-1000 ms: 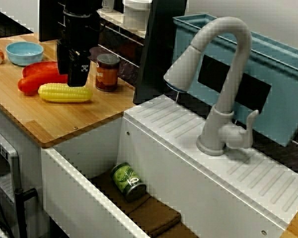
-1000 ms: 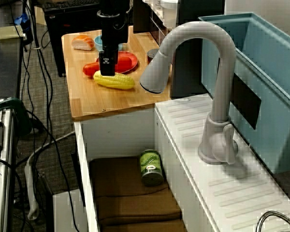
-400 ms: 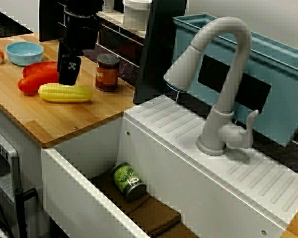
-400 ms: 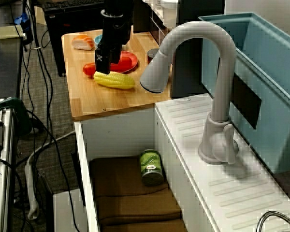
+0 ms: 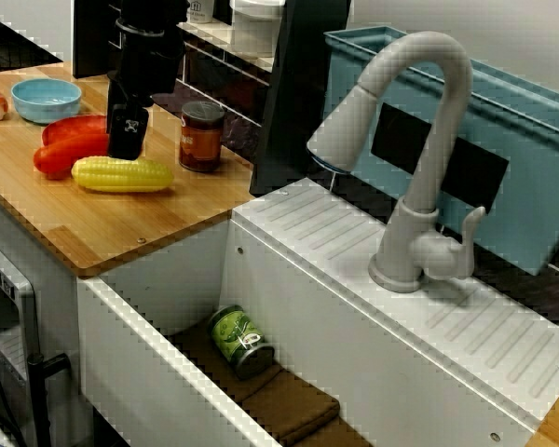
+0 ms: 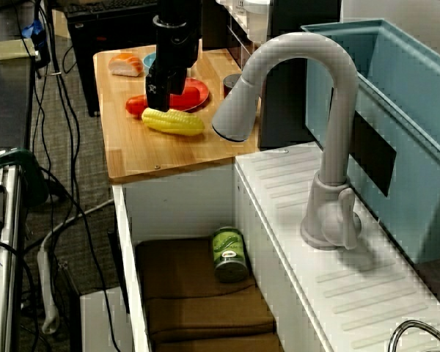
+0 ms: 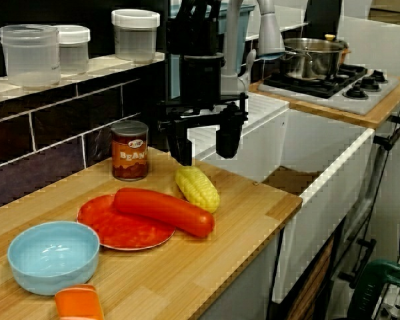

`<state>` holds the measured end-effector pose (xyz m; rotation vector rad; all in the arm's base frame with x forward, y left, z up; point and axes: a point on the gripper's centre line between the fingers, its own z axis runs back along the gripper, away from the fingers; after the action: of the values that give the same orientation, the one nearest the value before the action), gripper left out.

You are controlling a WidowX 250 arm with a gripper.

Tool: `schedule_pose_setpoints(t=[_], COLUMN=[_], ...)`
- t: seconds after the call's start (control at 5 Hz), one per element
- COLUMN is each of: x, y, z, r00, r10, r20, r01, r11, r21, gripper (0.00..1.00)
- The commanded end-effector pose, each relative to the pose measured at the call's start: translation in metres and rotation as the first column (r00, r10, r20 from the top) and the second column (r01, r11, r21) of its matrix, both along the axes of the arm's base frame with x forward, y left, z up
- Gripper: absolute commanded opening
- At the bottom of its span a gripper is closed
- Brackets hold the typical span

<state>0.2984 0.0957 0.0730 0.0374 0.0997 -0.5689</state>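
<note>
In the view from the counter's end, my gripper [image 7: 204,143] hangs open just above the wooden counter [image 7: 240,220], with nothing between its fingers [image 7: 181,145]. A yellow corn cob [image 7: 197,189] lies right below and in front of it, apart from the fingers. Against the corn rests a long red pepper [image 7: 161,209], partly on a red plate [image 7: 120,233]. A bean can [image 7: 129,151] stands to the gripper's left. The view across the sink shows the gripper [image 5: 128,132] over the corn's [image 5: 121,174] middle; the view along the sink shows the gripper [image 6: 156,94] over the corn's left end.
A blue bowl [image 7: 53,257] and an orange item [image 7: 79,303] sit at the counter's near end. Clear jars [image 7: 136,33] line the back ledge. A green can [image 5: 240,340] lies in the sink [image 5: 149,372] on brown cloth. The grey faucet [image 5: 419,149] and a teal bin [image 5: 522,158] stand beyond.
The gripper has shifted toward the red pepper, tilting slightly. The corn has stayed where it was.
</note>
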Motion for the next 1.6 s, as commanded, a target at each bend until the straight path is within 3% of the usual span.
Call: schedule_pose_setpoints(t=[0.0, 0.6, 1.4], x=[0.002, 0.001, -0.001], y=[0.007, 0.007, 0.008], z=[0.0, -0.015, -0.027], r00=[0.996, 0.987, 0.972], r10=[0.061, 0.143, 0.21], r20=[0.064, 0.079, 0.106], r01=[-0.062, -0.143, -0.212], r11=[0.998, 0.99, 0.977], r21=[0.011, -0.006, 0.013], gripper=[1.0, 1.0, 1.0])
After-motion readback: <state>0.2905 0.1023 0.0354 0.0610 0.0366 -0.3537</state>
